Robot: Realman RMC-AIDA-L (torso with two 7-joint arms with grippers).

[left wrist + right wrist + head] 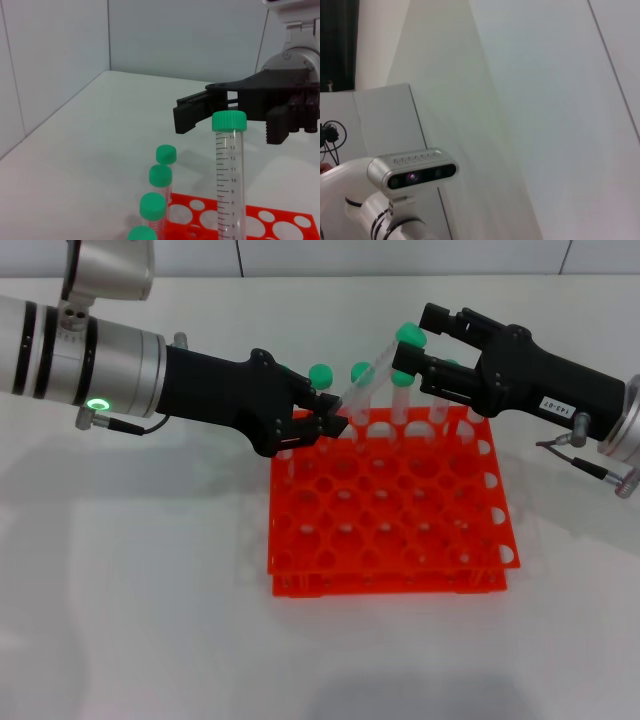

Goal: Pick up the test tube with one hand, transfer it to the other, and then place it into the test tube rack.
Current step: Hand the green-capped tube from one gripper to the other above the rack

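Jaws of left gripper (335,423) pinch test tube (368,383) at lower end, frame centre, above orange rack (400,540). Right gripper (412,355) jaws spread around green cap (409,336). Tube graduations read 5–13. Right gripper label legible.

- A silver camera bar (413,171) with dark lenses sits at about 7 o'clock, atop a white rounded robot neck (350,200)
- Black cables (329,135) hang at 9 o'clock
- Pale wall panels (545,115) fill the centre through 3 o'clock
- A dark strip (337,40) lies at 10 o'clock
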